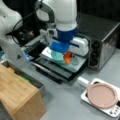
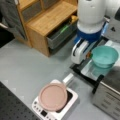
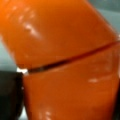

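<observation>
My gripper (image 1: 67,56) hangs below the blue and white wrist, over the open door (image 1: 62,67) of a toaster oven. It is shut on an orange object (image 1: 67,57), which shows only as a small orange patch (image 2: 88,55) beside the white hand in a front view. In the wrist view the orange object (image 3: 62,50) fills nearly the whole frame, with a thin dark line across it. A teal bowl (image 1: 57,55) stands on the door right next to the orange object, and its rim (image 2: 104,55) is level with the hand. The fingers themselves are hidden.
The grey toaster oven (image 1: 102,37) stands at a front view's right. A pink pan (image 1: 102,95) with a white handle rests on a white cooker base (image 2: 67,107). A wooden shelf unit (image 2: 47,17) with a grey drawer stands close by.
</observation>
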Controlling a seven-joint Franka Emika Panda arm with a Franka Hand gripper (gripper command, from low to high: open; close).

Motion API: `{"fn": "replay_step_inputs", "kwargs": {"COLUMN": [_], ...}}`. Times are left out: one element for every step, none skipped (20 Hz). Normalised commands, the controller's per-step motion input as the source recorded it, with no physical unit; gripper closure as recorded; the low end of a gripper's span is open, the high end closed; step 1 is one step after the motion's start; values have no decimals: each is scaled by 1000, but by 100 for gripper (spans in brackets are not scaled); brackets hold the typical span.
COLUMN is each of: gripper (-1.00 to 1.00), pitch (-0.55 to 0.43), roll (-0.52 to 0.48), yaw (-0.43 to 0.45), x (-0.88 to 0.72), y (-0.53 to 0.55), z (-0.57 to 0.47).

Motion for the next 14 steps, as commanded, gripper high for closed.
{"fn": "replay_step_inputs", "kwargs": {"gripper": [100, 100, 100, 100, 100, 100, 100, 100, 100, 100, 100, 100, 100, 100], "pitch": [-360, -349, -345, -331, -328, -318, -305, -292, -275, -262, -255, -252, -244, -236], "roll": [104, 111, 121, 125, 141, 153, 162, 167, 164, 153, 141, 136, 131, 125], "yaw": [-95, -65, -54, -43, -57, -58, -53, -49, -42, -33, -26, -20, -18, -18], "x": [-657, -679, -690, -659, -637, -616, -600, -582, -566, -546, -523, -497, -472, -447], "y": [68, 88, 118, 137, 157, 171, 181, 184, 181, 180, 181, 182, 189, 198], "z": [-288, -310, -320, -312, -306, -297, -282, -263, -245, -225, -204, -190, -180, -176]}}
